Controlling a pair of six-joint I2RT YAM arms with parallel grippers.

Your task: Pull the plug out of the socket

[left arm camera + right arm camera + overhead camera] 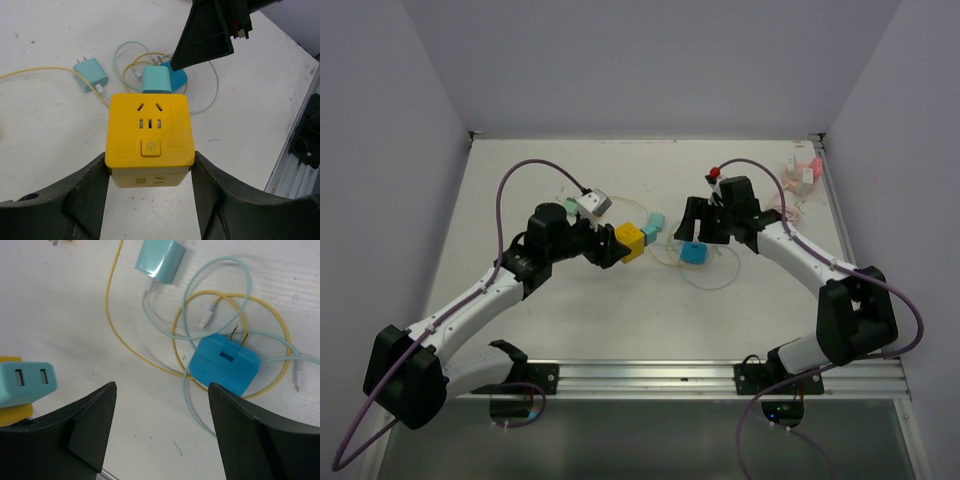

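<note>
- Top external: the left gripper (616,249) has its jaws clamped on the yellow socket cube (631,241) near the middle of the table (620,320). The right gripper (694,234) has its jaws apart.
- Top external: the teal plug (649,235) sits on the cube's far-right face. The blue charger (694,252) lies just beside it, under the right gripper. Pink items (803,172) lie in the far right corner.
- Left wrist: the left gripper (150,172) presses both fingers against the side faces of the socket cube (149,130). The cube's power button faces the camera.
- Left wrist: the plug (156,80) is seated in the cube's far face. A loose teal charger (91,74) lies to the left, attached to a pale teal cable (30,74). The blue charger (177,76) shows behind the plug.
- Right wrist: the right gripper (162,387) hangs spread wide above the table and grips nothing.
- Right wrist: the plug (25,382) shows two USB ports at the left edge, on the yellow cube (12,412). The blue charger (225,365) lies with its prongs out among looped cables. The loose teal charger (160,260) lies at the top.
</note>
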